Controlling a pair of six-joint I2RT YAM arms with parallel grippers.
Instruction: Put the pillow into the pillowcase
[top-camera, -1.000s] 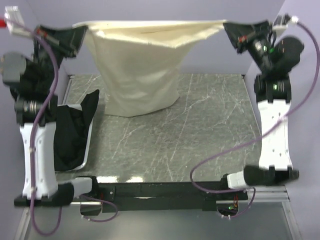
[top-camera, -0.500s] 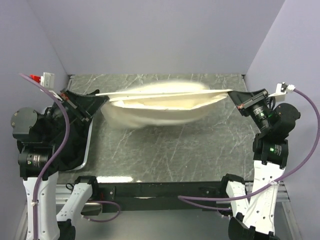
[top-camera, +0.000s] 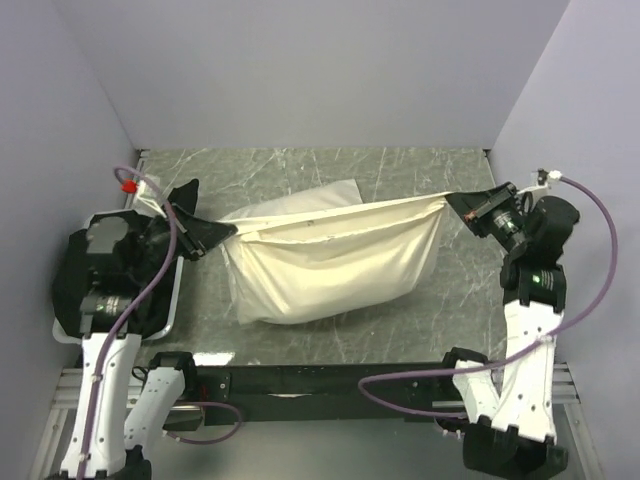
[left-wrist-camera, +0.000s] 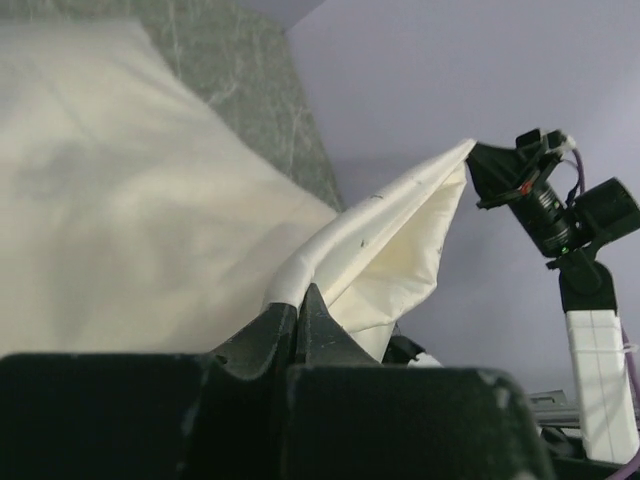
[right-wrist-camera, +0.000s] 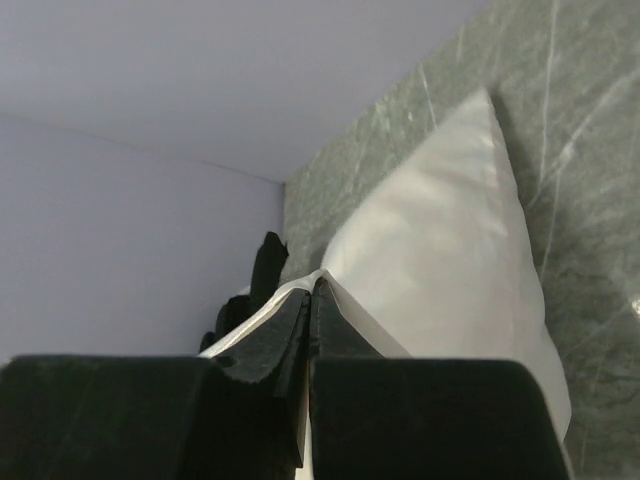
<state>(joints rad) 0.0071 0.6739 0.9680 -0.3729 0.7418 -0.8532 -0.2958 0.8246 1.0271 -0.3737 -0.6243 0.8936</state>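
Nearest, at the front edge of the table (top-camera: 470, 290), the two arm bases stand side by side. On the left, a white tray (top-camera: 176, 292) is mostly hidden under the left arm.

Just beyond, the pillowcase (top-camera: 330, 270) hangs above the table in a full, rounded bulge between the two arms. Its upper edge is pulled into a taut line from one arm to the other.

The left gripper (top-camera: 226, 232) is clamped on the left end of that edge. Its wrist camera shows the fingers pressed together with a fold of cloth pinched at their tips. The right gripper (top-camera: 452, 201) is likewise closed on the right end, a thin fold of cloth caught between its tips.

The pillow cannot be told apart from the cloth. The fullness of the pillowcase fits something thick inside it, but no seam or bare cushion shows.

Farther back, past the taut edge, a paler flat corner (top-camera: 338, 192) lies on the table. Whether it is cushion or cloth is unclear. Behind it stands the lilac wall (top-camera: 300, 70).
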